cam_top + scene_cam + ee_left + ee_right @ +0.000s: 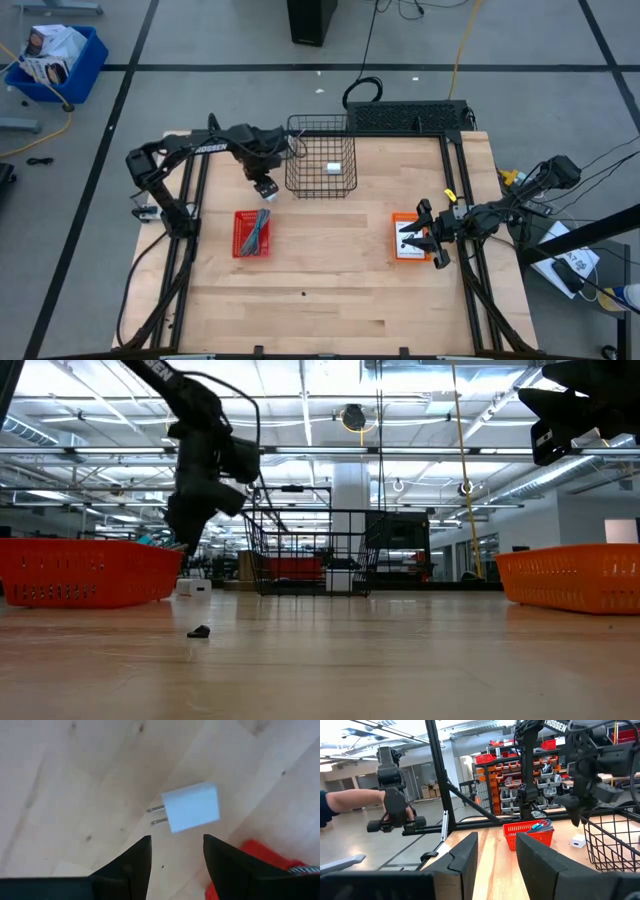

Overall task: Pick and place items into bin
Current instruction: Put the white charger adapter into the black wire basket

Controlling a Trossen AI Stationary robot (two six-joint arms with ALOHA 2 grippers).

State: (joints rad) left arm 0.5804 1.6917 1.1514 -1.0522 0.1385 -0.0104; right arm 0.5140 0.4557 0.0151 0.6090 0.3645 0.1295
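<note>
Your left gripper (172, 852) hovers with fingers apart and empty over the white plug (191, 807), which lies on the counter (330, 280) beside the wire basket (322, 158). Next, I think: lower, close. The right gripper (428, 244) waits open over the orange tray (398, 222).

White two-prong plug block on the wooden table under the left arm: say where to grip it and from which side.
Grip the small white plastic plug block across its two long flat sides, coming straight down from above. It lies flat on the bare wooden table, metal prongs pointing sideways, so avoid those. The left pincer hovers open just beside it.
</note>
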